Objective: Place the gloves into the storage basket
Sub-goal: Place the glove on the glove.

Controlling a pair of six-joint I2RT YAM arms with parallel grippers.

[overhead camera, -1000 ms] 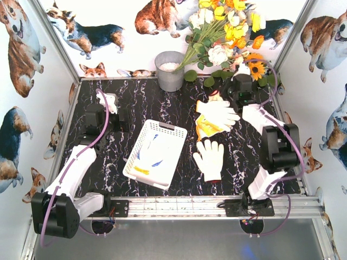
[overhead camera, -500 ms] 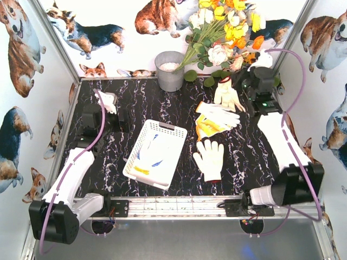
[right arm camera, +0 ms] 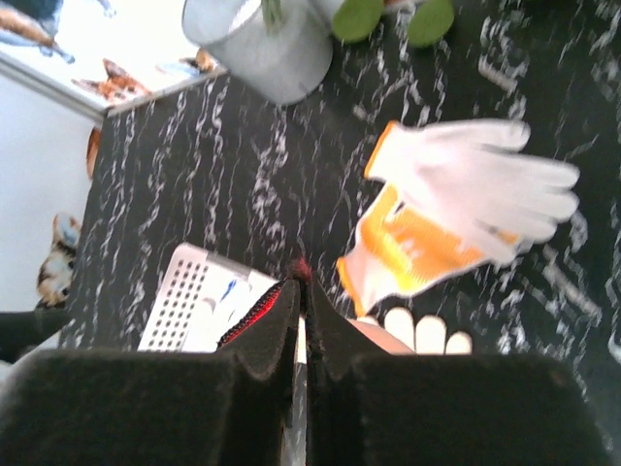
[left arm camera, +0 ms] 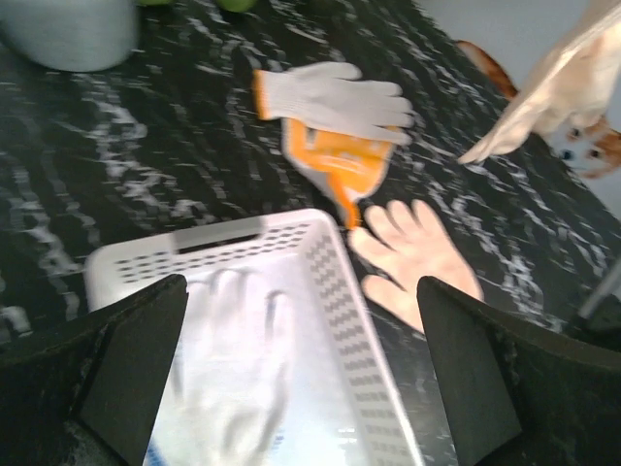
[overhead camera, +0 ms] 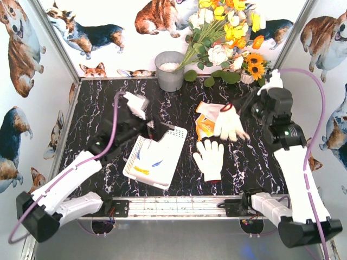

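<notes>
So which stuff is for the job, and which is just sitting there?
For the job: white basket, glove in it, hanging glove in the right hand, flat glove, orange-and-white glove pile.
Just lying about: grey bucket, flowers.

White gloves [overhead camera: 209, 157], white lattice basket [overhead camera: 173, 146], white-veined black table [overhead camera: 97, 92]

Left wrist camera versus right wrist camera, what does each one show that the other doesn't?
Only the left wrist view shows the open left gripper and the fingers of a glove lying in the storage basket. Only the right wrist view shows the right gripper shut on a red-trimmed glove cuff. Both show the grey bucket, the basket and the orange-cuffed white glove on the table.
</notes>
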